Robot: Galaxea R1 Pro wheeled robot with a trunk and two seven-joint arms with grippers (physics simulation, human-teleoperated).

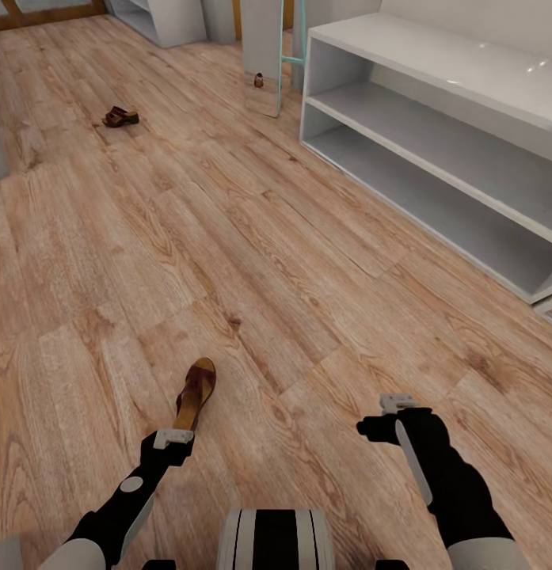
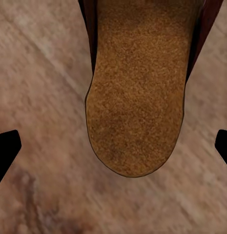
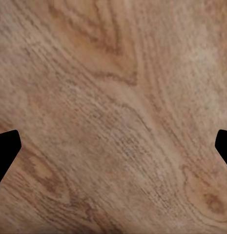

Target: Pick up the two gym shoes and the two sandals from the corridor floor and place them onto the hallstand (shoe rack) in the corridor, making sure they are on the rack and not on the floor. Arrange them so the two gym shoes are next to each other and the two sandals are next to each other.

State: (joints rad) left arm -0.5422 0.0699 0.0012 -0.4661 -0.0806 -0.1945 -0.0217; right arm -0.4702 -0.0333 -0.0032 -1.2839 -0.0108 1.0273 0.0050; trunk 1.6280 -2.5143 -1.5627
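One brown sandal lies on the corridor floor just ahead of my left gripper. In the left wrist view its tan insole heel sits between and beyond the spread fingertips, so my left gripper is open and holds nothing. The other sandal lies far off at the back left. My right gripper hovers open over bare planks. The pale-grey hallstand stands along the right with two open shelf levels. The gym shoes are out of view.
A tall narrow mirror panel leans near the hallstand's far end, with a teal frame beside it. White furniture stands at the back. Wide open floor lies between me and the hallstand.
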